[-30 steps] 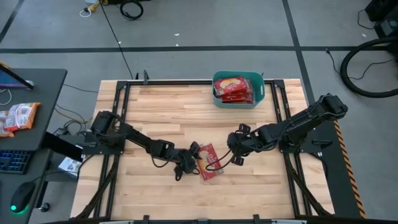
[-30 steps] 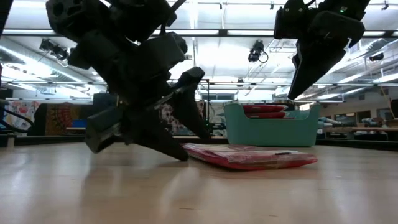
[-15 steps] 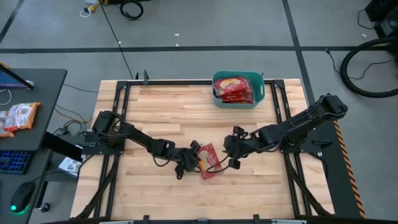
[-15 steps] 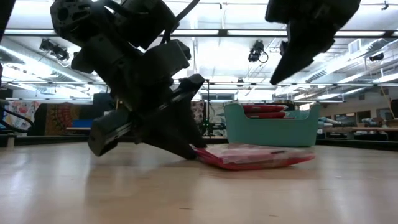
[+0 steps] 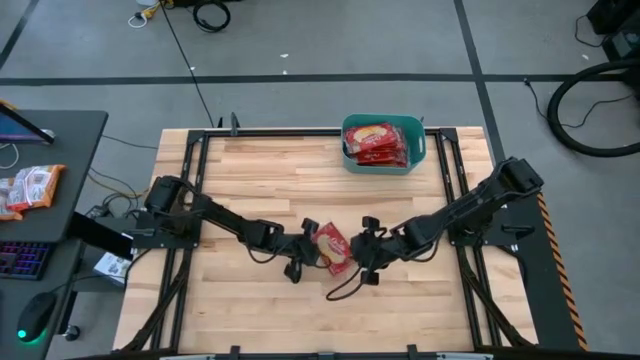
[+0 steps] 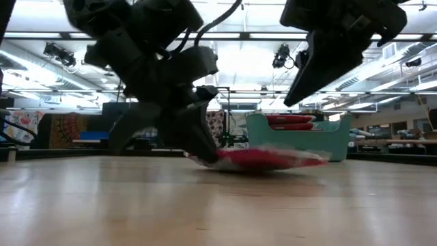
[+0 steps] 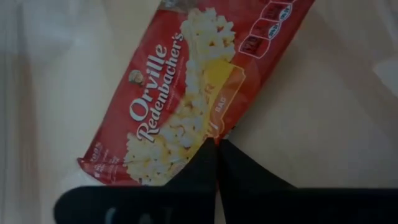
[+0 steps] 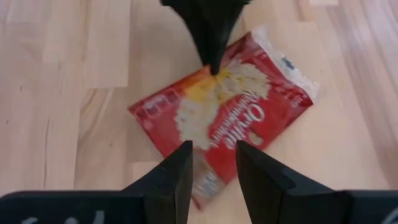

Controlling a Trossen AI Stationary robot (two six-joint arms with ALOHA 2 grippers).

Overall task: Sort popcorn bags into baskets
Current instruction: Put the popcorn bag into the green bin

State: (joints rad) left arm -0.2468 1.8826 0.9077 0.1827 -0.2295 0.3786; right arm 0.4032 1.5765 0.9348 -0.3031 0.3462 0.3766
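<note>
Now the left tool [image 5: 306,247] is clamped on the popcorn bag [image 5: 333,250] mid-counter, right tool [image 5: 365,262] hovering, fingers apart, beside it.

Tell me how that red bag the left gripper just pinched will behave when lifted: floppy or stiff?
Probably floppy: the bag is a thin flat foil packet, and the left gripper pinches only one edge, so the far end may droop. Likely light. The glossy foil could slip.

My high camera looks straight down on the whole bench [image 5: 250,170]. My low one sits at bench-top level, facing the room. Both wrist cameras hover close over one popcorn bag [image 7: 186,93], shared by all four views.
</note>
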